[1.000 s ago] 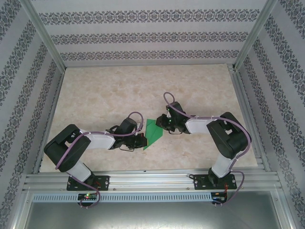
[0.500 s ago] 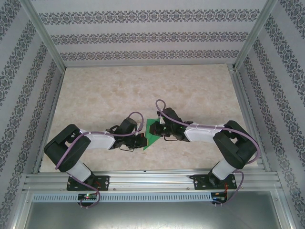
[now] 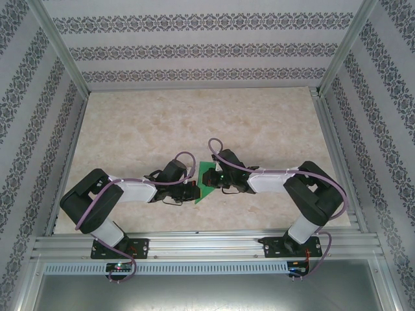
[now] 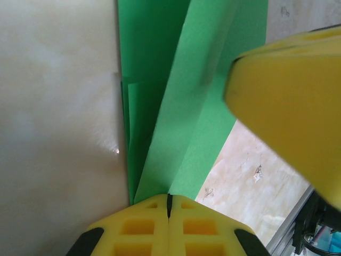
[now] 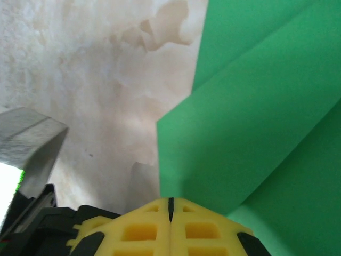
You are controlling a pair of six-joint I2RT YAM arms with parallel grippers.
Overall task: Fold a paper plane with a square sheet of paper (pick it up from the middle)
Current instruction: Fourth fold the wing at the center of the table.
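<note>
- The left gripper (image 4: 169,200) is pinching the green paper (image 4: 192,96) with its jaws fully together; the folded layers are running straight into the seam between its pads.
- The right gripper (image 5: 170,201) is also sitting closed, apparently on the corner of a raised flap, though the wrist view is too close to be sure it is clamping the flap and not just pressing against it.
- Risk: with both grippers (image 3: 192,190) (image 3: 211,178) working this close, the arms pulling apart or twisting unevenly would be tearing the thin sheet or skewing the crease.
- Risk: the right gripper's yellow finger (image 4: 287,106) is looming just beside the left one, so a small misjudged move would be knocking the fingers together and dragging the paper off line.
- Risk: if the right grip is shallow, the flap could be slipping free and springing back flat.
- The paper (image 3: 203,189) is lying on the table (image 3: 162,123) near its front middle, between the two grippers and touching both.
</note>
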